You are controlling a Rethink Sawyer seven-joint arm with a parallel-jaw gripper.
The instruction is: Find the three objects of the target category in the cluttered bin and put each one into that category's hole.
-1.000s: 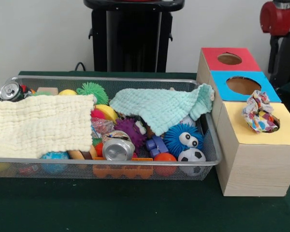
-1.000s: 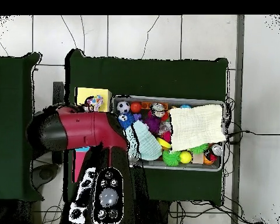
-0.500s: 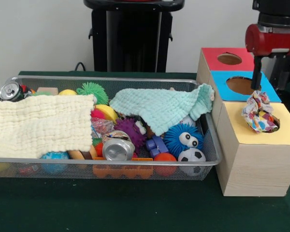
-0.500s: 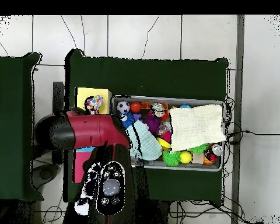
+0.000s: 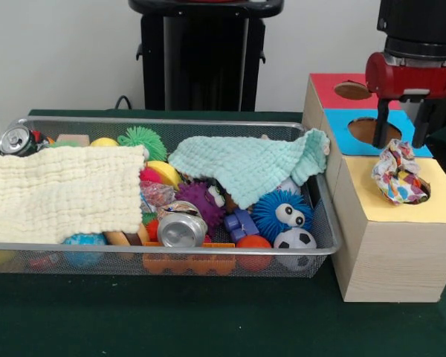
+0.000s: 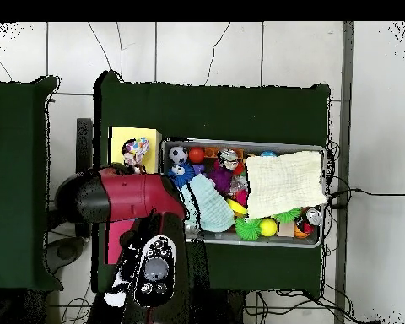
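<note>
A white wad with confetti spots [image 5: 398, 175] sits in the round hole [image 5: 425, 190] of the yellow-topped box [image 5: 390, 245], sticking up out of it. It also shows in the overhead view [image 6: 135, 152]. My gripper [image 5: 399, 140] hangs open and empty just above and behind the wad, over the blue-topped box [image 5: 342, 134]. The wire mesh bin [image 5: 171, 249] lies left of the boxes. A crinkly spotted wrapper [image 5: 157, 195] peeks out between the cream cloth and a can. In the overhead view my arm [image 6: 126, 198] hides the gripper.
The bin holds a cream cloth [image 5: 59, 193], a mint cloth [image 5: 245, 167], two silver cans [image 5: 182, 227] [image 5: 16, 140], spiky balls, a toy football [image 5: 294, 239] and other toys. The red-topped box [image 5: 323, 88] stands behind the blue one. A black pedestal [image 5: 204, 56] stands behind the bin.
My arm has swung in from the right and come down; the gripper now hangs over the blue box behind the wad. The wad and the bin's contents have not moved.
</note>
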